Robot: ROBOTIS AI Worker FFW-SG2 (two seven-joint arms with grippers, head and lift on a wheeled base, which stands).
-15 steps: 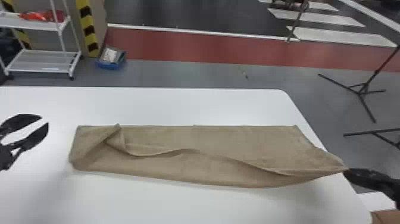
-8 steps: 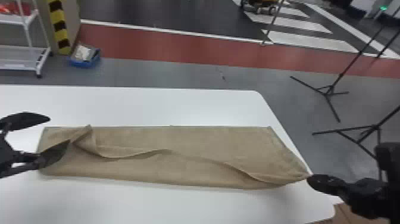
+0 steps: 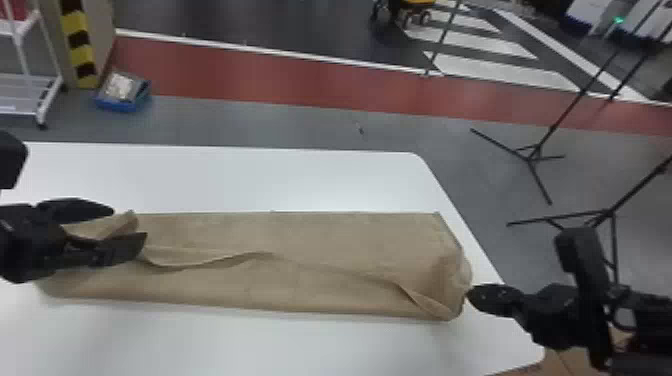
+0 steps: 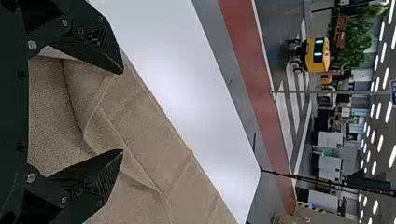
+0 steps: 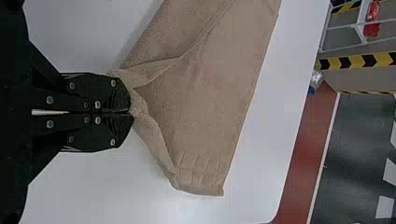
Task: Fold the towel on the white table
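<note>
The white counter [image 3: 280, 345] runs beneath everything, with twelve o'clock on its far side as the robot faces it. On it lies the tan terry towel [image 3: 320, 235], a long strip stretched from nine to three, already doubled lengthwise by the look of it. From its middle, the left tool [image 3: 129, 222] is at nine, released, its fingers parted over that end. The right tool [image 5: 131, 112], at four, is clenched on a pinch of the towel's end. A rumpled upper edge [image 3: 230, 259] wanders along the strip. I'd say they're straightening this fold; next, the left tool needs to grip its end so both can draw that edge smooth.
</note>
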